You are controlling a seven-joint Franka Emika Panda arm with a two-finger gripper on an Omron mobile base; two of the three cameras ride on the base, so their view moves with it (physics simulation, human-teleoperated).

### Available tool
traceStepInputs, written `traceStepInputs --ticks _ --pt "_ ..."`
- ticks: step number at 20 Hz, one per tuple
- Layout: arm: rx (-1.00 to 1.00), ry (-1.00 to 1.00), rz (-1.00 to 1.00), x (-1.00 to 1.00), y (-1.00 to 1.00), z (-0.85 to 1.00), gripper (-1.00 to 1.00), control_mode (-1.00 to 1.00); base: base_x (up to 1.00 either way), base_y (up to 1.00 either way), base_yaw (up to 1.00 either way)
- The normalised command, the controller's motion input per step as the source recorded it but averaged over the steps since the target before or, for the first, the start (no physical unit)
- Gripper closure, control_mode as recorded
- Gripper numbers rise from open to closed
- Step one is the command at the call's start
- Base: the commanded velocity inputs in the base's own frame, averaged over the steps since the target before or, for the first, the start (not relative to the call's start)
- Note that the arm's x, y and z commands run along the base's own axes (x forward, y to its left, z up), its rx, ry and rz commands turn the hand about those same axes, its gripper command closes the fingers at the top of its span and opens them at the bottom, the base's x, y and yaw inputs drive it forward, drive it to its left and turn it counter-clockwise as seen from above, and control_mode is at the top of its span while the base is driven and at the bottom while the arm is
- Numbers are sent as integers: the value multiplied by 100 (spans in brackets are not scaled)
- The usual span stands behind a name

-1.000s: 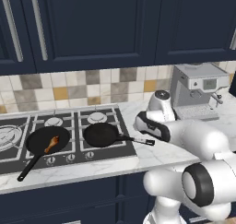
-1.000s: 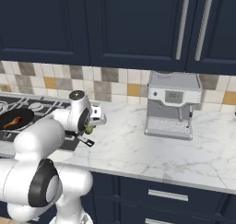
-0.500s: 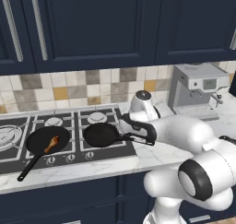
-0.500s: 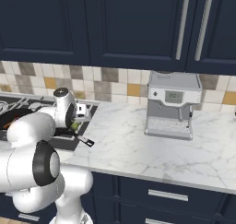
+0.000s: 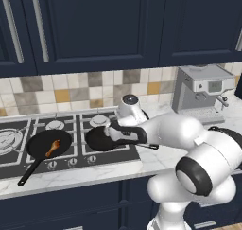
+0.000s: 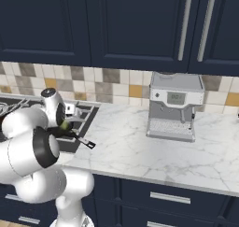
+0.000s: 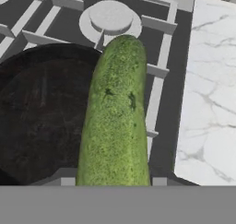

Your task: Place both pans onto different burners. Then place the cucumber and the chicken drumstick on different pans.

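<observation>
From the left base view, the arm reaches left across the cooktop (image 5: 28, 144) and the hand (image 5: 109, 132) hangs low over the empty right pan (image 5: 101, 139), while the chicken drumstick (image 5: 52, 148) lies in the left pan (image 5: 47, 146). In the right base view the bent arm hides most of the hand, with a sliver of green at it. The hand view has the hand clamped on the cucumber (image 7: 117, 117), which juts out over that pan's rim toward a burner (image 7: 109, 18), the marble desk (image 7: 207, 89) alongside.

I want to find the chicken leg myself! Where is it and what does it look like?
Look at the black cooktop under the blue cabinets. Two black pans sit along its front; the chicken drumstick lies in the left pan. It is the small orange-brown piece, the sole food lying in a pan.
</observation>
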Motion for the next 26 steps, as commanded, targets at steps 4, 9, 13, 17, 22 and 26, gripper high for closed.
traceStepInputs --ticks 4,9,13,17,22,26 --pt "2 0 0 19 35 0 100 -100 0 0 0" --pt "1 0 0 10 35 -10 100 -100 0 0 0" --pt "0 0 0 2 29 -43 100 -100 0 0 0" --pt "0 0 0 2 23 -41 100 -100 0 0 0" --pt "0 0 0 14 20 -7 100 -100 0 0 0" --pt "0 0 0 19 15 0 100 -100 0 0 0"
